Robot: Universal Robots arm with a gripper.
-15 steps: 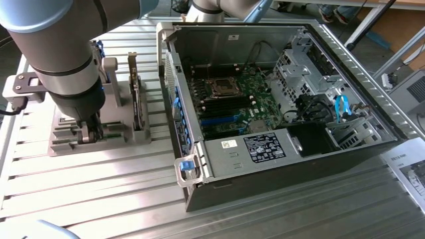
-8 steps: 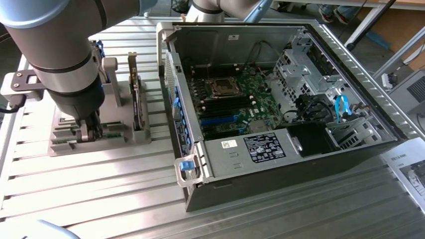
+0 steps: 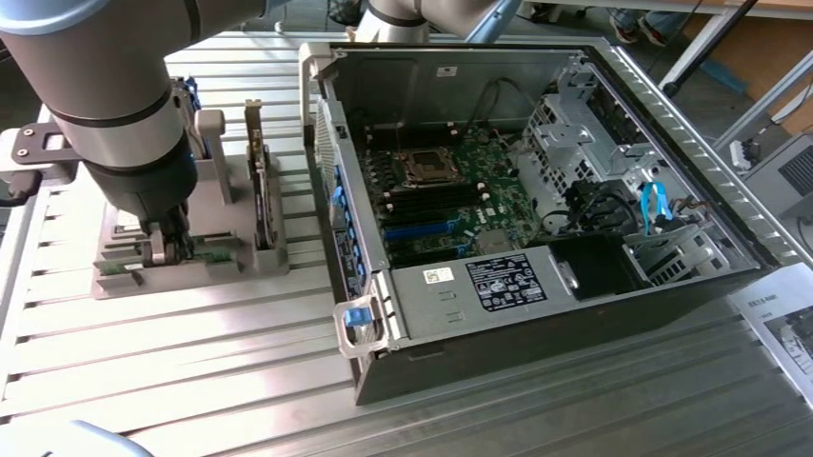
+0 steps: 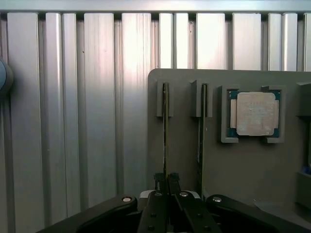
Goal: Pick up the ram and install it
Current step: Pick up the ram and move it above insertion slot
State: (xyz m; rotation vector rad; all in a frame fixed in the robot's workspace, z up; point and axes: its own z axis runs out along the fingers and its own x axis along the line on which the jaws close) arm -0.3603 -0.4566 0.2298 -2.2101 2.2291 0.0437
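Two slim ram sticks stand on edge in slots of a grey holder (image 4: 243,165). My gripper (image 4: 166,178) is down over one ram (image 4: 165,126), and its dark fingers (image 4: 160,180) are pinched shut on the stick's thin edge. The second ram (image 4: 201,141) stands free in the neighbouring slot. In the exterior view, my gripper (image 3: 166,249) reaches down into the same holder (image 3: 140,281), at that view's left beside the open computer case (image 3: 508,286). The fingers hide only the middle of the held ram there.
A square silver processor (image 4: 254,114) lies in a pocket of the holder beyond the second ram. A taller expansion card (image 3: 261,181) stands upright in the holder. The motherboard (image 3: 445,186) lies exposed inside the case. A paper sheet (image 3: 782,328) lies at the exterior view's right.
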